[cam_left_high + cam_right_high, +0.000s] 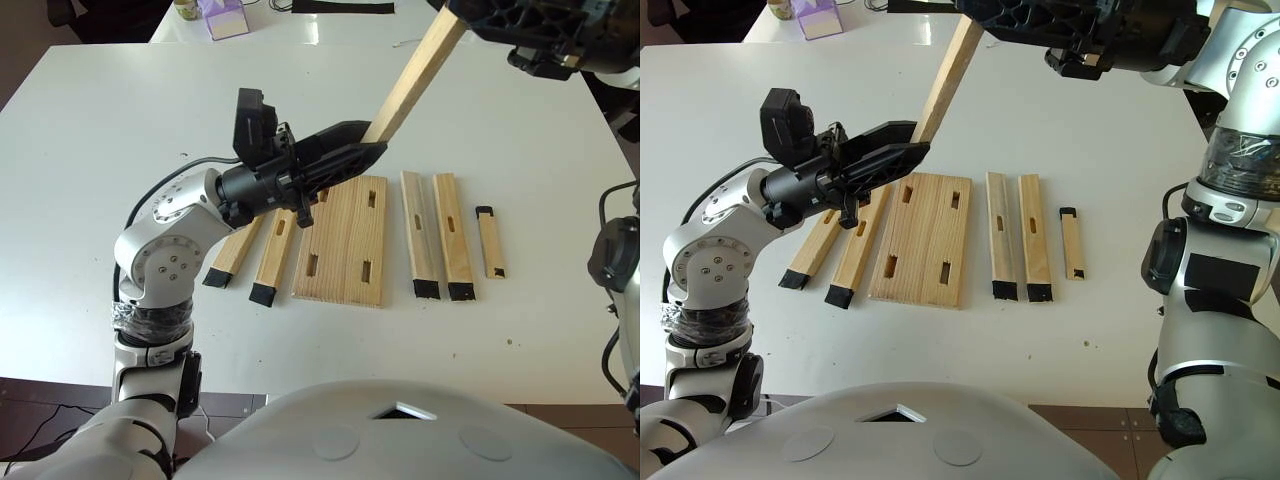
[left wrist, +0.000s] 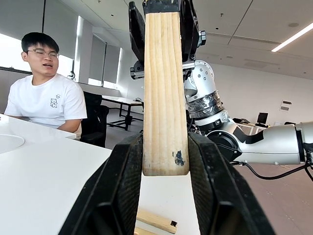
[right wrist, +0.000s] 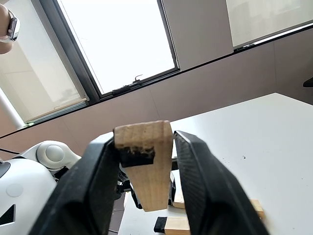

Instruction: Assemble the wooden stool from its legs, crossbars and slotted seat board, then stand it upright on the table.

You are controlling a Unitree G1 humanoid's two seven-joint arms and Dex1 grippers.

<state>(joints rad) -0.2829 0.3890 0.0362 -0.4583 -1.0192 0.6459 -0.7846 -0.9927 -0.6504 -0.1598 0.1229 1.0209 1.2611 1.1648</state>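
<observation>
Nearest the robot, the seat board lies flat on the table with four slots showing. Just beside it on one side is the left pair of legs, their far ends under the arm. On the other side lies the right pair of legs, black feet toward the robot, with the short crossbar a little apart beyond them.

Up above the board, the left gripper is clamped on the lower end of the held crossbar, both fingers pressed to the wood. The crossbar rises at a slant, up and away, to the right gripper, which is pinched on the upper end (that end carries the black cap, going by the right wrist view).

So one stick is held at both ends, clear of the table. It looks stiff and light, plain sawn softwood that won't bend or slip much between the pads. I'd judge the flat wide faces the place to grip, near an end, keeping the tip that goes into a slot uncovered. The risk is twist: a grip at the very tip could let the crossbar pivot as it is pushed into a leg.
</observation>
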